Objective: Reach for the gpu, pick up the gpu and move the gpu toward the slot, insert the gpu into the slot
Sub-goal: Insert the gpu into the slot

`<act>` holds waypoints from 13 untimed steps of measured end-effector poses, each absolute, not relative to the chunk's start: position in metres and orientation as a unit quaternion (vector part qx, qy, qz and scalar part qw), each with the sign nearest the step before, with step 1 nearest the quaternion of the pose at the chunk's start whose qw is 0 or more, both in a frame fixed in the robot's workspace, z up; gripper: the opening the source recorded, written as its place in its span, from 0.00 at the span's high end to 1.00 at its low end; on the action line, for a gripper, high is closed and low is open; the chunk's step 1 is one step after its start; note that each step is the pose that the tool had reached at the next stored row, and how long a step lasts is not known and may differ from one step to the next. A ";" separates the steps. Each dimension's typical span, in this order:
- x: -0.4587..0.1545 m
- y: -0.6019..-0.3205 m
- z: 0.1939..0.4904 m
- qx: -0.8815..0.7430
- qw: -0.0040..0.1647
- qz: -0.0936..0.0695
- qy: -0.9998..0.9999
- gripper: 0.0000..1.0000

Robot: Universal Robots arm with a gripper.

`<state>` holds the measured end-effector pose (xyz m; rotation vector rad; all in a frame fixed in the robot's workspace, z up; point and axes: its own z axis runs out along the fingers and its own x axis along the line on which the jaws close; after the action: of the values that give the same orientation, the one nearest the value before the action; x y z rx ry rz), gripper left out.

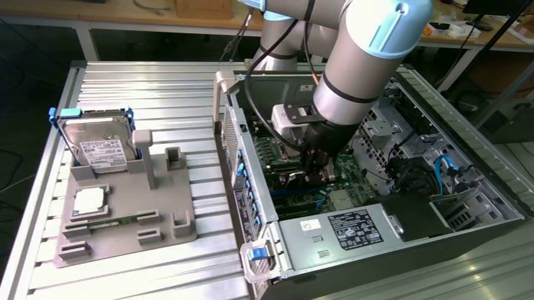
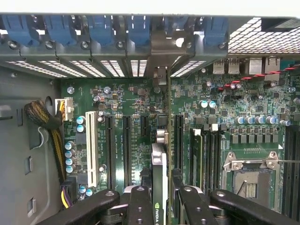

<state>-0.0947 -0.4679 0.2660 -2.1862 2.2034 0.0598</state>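
Between the tool [image 2: 161,199] fingers, the gpu [image 2: 159,180] bears a green logo

We see a ribbed silver metal table [image 1: 134,87], a long brown wooden bench with white legs [image 1: 100,15] behind it, and dark floor [image 1: 25,125] between them.
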 end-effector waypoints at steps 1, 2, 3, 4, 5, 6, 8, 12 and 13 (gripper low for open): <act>-0.095 -0.468 0.266 -0.704 0.019 0.019 0.710 0.73; -0.095 -0.468 0.266 -0.704 0.019 0.019 0.710 0.73; -0.095 -0.468 0.266 -0.704 0.019 0.019 0.710 0.73; -0.095 -0.468 0.265 -0.704 0.019 0.019 0.710 0.73; -0.095 -0.468 0.265 -0.704 0.019 0.019 0.710 0.73; -0.095 -0.468 0.264 -0.704 0.019 0.019 0.710 0.73; -0.095 -0.468 0.263 -0.704 0.019 0.019 0.710 0.73; -0.095 -0.468 0.262 -0.704 0.018 0.019 0.710 0.73; -0.095 -0.468 0.262 -0.704 0.018 0.019 0.710 0.73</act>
<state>-0.0952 -0.4679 0.2615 -2.1865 2.2034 0.0598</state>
